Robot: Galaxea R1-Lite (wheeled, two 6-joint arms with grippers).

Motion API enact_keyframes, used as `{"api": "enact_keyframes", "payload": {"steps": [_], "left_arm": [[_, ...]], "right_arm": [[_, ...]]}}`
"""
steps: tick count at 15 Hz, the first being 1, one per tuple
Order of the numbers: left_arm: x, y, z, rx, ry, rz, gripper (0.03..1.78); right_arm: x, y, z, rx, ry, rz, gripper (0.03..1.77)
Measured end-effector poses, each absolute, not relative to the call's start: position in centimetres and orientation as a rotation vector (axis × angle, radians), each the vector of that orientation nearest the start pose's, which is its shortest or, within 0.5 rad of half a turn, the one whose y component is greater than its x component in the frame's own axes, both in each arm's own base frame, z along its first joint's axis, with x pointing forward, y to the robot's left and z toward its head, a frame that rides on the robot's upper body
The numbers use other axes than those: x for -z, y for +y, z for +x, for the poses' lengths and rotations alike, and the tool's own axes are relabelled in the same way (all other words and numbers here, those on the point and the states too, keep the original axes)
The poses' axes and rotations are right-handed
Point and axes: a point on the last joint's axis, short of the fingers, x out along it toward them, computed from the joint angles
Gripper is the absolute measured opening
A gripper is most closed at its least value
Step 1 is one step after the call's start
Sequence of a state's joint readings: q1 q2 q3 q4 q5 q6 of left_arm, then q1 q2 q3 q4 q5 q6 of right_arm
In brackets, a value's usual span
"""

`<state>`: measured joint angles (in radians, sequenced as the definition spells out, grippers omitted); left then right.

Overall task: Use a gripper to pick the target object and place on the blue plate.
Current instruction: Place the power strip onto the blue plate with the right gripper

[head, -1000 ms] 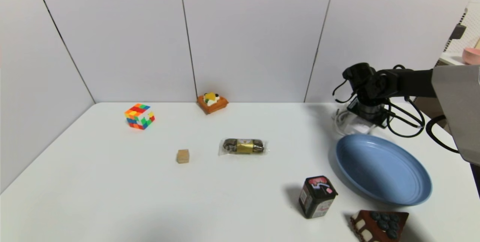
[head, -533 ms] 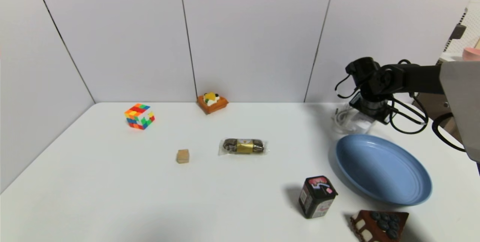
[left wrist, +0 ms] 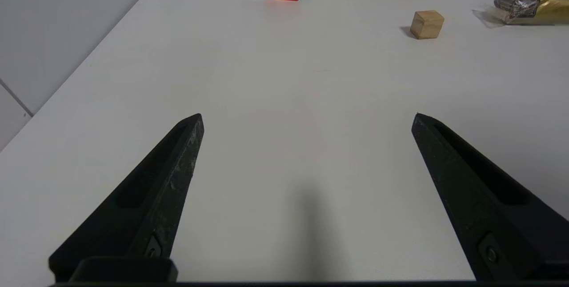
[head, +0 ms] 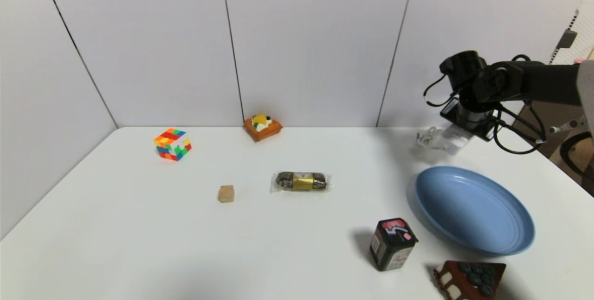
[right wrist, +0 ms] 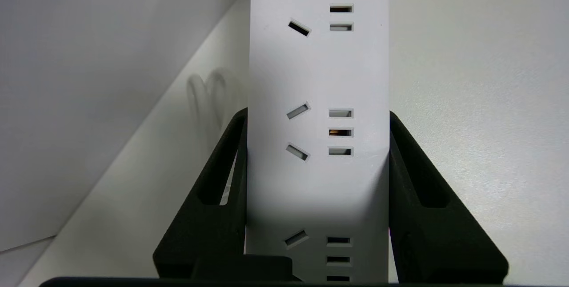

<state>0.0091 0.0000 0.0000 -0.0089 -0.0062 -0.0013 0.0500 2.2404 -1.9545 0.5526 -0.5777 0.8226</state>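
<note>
Right gripper (right wrist: 318,118) clamped across long white rectangular power strip (right wrist: 318,78), airborne; large round light-blue plastic plate (head: 473,209) sits just nearer, below.

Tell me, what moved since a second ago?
The right pincer, shut on the power strip, rose and lifted it off the table, beyond the blue plate. The left pincer, open, and everything else on the table stayed put.

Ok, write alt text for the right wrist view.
The right claw is shut on a long white power strip, one black finger on each long side, socket face toward the camera. Behind it are the white table and a white wall panel.
</note>
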Motion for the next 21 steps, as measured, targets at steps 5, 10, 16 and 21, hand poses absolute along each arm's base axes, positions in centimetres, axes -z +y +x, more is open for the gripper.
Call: {"api": "enact_keyframes", "payload": {"steps": [5, 10, 16, 21], "left_arm": [[-7.6, 0.0, -2.3, -0.003, -0.009, -0.002, 1.69], [-7.6, 0.0, -2.3, -0.003, -0.009, -0.001, 1.69], [-7.6, 0.0, -2.3, -0.003, -0.009, -0.002, 1.69], [-7.6, 0.0, -2.3, -0.003, -0.009, -0.001, 1.69]], "right_arm": [[-23.4, 0.9, 41.7, 0.741, 0.452, 0.528, 0.85], [-28.7, 0.7, 38.2, 0.691, 0.341, 0.567, 0.85], [-33.4, 0.8, 33.0, 0.572, 0.333, 0.625, 0.85], [-34.5, 0.7, 29.7, 0.543, 0.379, 0.624, 0.85]]}}
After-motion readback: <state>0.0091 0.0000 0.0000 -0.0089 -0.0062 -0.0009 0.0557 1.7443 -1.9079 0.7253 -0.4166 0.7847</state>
